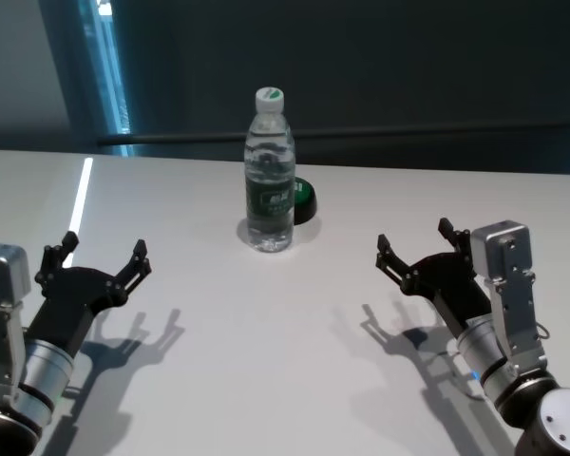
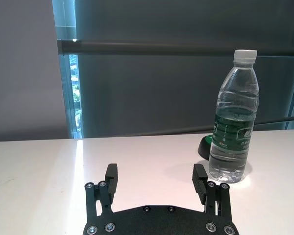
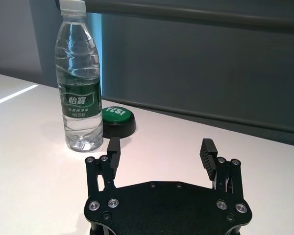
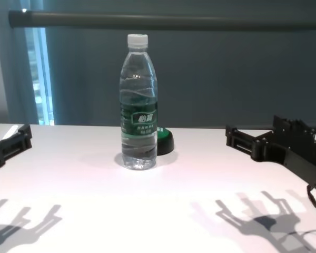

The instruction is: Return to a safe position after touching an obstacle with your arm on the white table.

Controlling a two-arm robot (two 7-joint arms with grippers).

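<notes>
The obstacle, a tall clear water bottle (image 1: 269,180) with a white cap and dark green label, stands upright at the middle back of the white table (image 1: 266,370). It also shows in the left wrist view (image 2: 232,132), the right wrist view (image 3: 79,88) and the chest view (image 4: 138,110). My left gripper (image 1: 104,249) is open and empty at the near left, well apart from the bottle; it also shows in its wrist view (image 2: 156,172). My right gripper (image 1: 413,237) is open and empty at the near right, also apart from the bottle (image 3: 161,145) (image 4: 254,128).
A small dark green dome-shaped button (image 1: 304,199) sits just behind and right of the bottle, close to it (image 3: 117,120). The table's far edge runs behind them, with a dark wall and a window strip (image 1: 109,76) beyond.
</notes>
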